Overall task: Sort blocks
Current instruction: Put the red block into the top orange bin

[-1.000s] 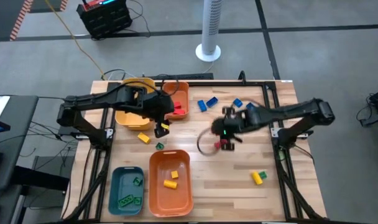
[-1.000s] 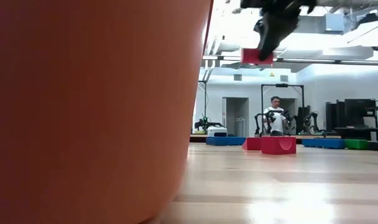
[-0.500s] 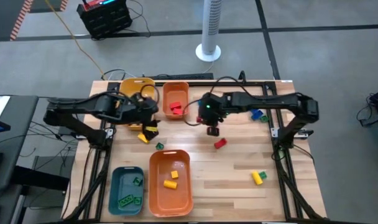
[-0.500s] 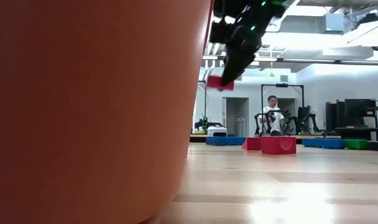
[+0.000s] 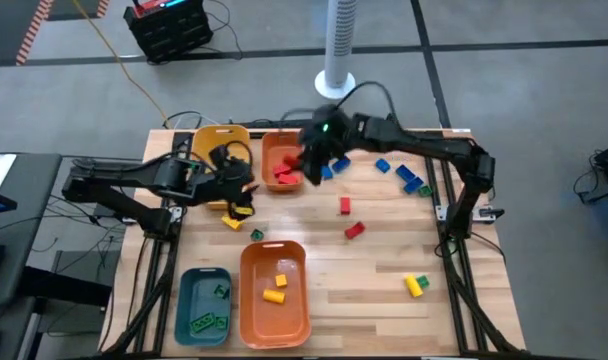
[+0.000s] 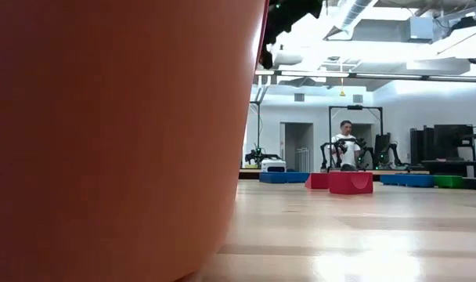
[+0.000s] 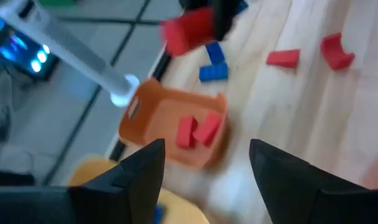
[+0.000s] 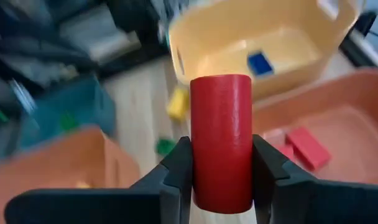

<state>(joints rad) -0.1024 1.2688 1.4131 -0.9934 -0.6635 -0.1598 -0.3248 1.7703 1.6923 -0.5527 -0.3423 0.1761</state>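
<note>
Wooden boards make up the table [image 5: 384, 280], and the small orange bin [image 5: 282, 160] at its far edge serves as the landmark. A second ago the right arm was out over the middle of the table, well away from that bin; now it has swung across, and the right gripper [image 5: 306, 163] hangs at the bin's right rim with its fingers clamped on a red block [image 8: 221, 141]. That suggests the carry is nearly over and only the drop is left. Two red pieces already lie inside the bin (so red seems to belong there). In the right wrist view the held block is a smooth, rounded red piece standing upright between the dark fingers, with the orange bin and the yellow bin [image 8: 263, 43] beyond it. The left gripper [image 5: 239, 192] has drawn back from near the bin's left side and now sits just left of it, beside the yellow bin, its fingers apart and empty in its own wrist view. Loose blocks [image 5: 382, 166] are scattered on the boards to the right of the small orange bin: several blue ones close by, two red ones nearer the table's middle, and a yellow and green pair well away toward the front right. Toward the front from it stand a larger orange bin [image 5: 274, 295] holding yellow pieces and a teal bin [image 5: 203, 305] holding green ones.
</note>
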